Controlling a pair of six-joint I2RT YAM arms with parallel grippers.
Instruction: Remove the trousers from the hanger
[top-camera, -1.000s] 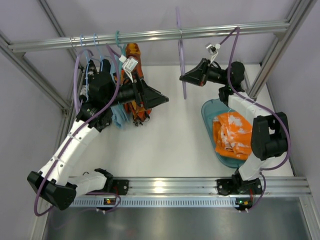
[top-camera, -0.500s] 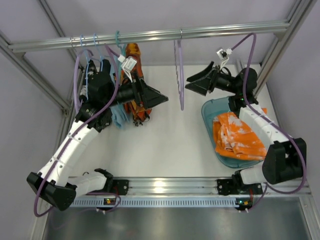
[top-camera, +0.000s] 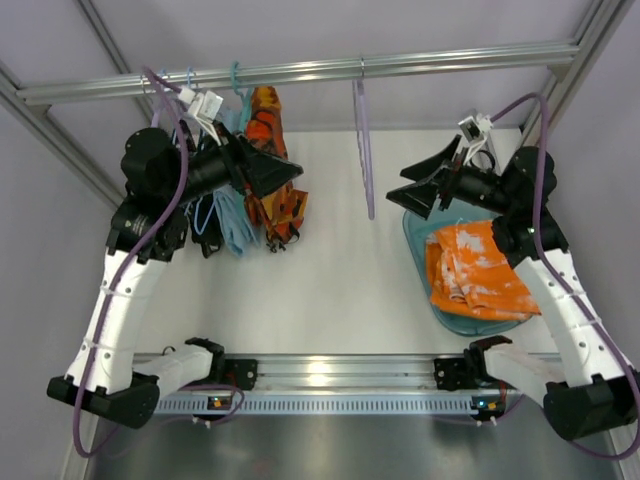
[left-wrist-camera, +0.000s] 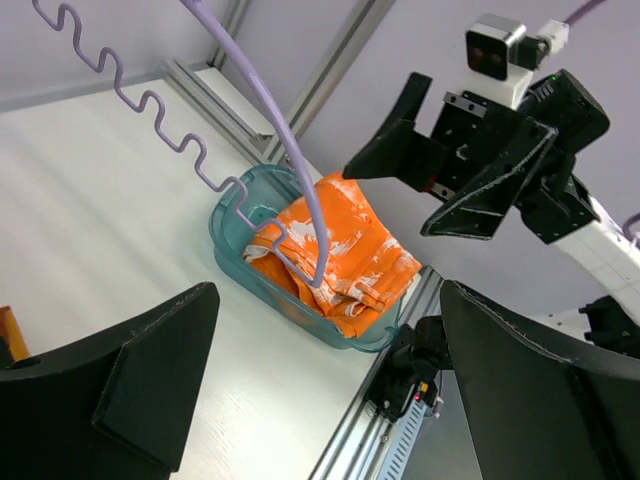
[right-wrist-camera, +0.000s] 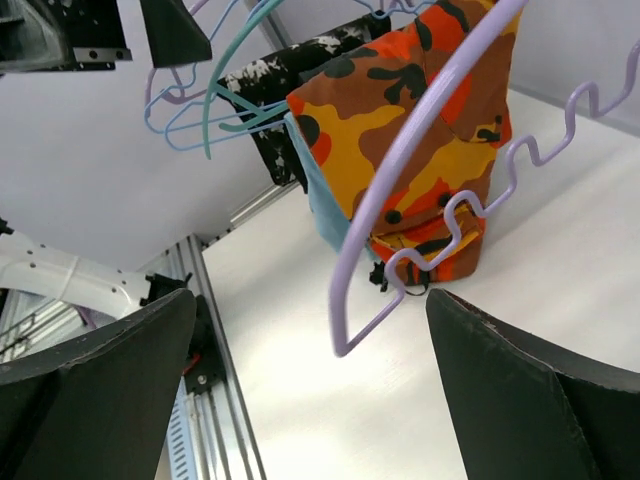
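Clearly left claw (left-wrist-camera: 330, 300) and right claw (top-camera: 405, 192) gape wide, empty; trousers (top-camera: 470, 270) lie off hanger (top-camera: 364, 150).

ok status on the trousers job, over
Left fingers open, empty. Right fingers open, empty. Trousers off, lying in tub. Hanger bare on rail, nothing in the way.

Bright, even light; soft shadows, sharp focus throughout.
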